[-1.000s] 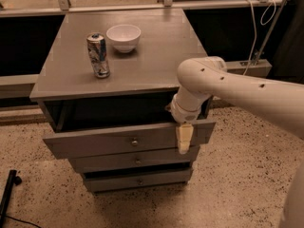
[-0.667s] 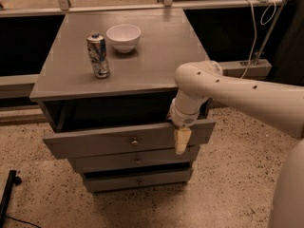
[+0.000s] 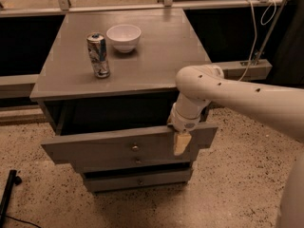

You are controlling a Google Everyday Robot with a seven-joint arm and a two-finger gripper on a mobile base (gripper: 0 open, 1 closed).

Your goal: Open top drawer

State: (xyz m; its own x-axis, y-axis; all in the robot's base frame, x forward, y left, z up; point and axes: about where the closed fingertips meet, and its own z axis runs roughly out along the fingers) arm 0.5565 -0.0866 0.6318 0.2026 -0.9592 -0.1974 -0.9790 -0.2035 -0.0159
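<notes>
The top drawer (image 3: 95, 148) is a grey wooden front with a small round metal knob (image 3: 135, 147) at its centre. It stands pulled out from the grey cabinet, with a dark gap behind it. My gripper (image 3: 181, 142) hangs from the white arm over the drawer's upper edge, right of the knob. One cream finger (image 3: 181, 144) lies down the outside of the front panel. Two narrower grey drawers (image 3: 137, 179) sit below.
On the cabinet top (image 3: 156, 56) stand a drink can (image 3: 98, 55) and a white bowl (image 3: 124, 37). A rail and dark panels run behind. A cable (image 3: 259, 27) hangs at the back right. A black object (image 3: 7, 194) lies on the speckled floor at left.
My arm and gripper have shifted slightly left along the drawer's top edge. The drawer front is pulled out further than before.
</notes>
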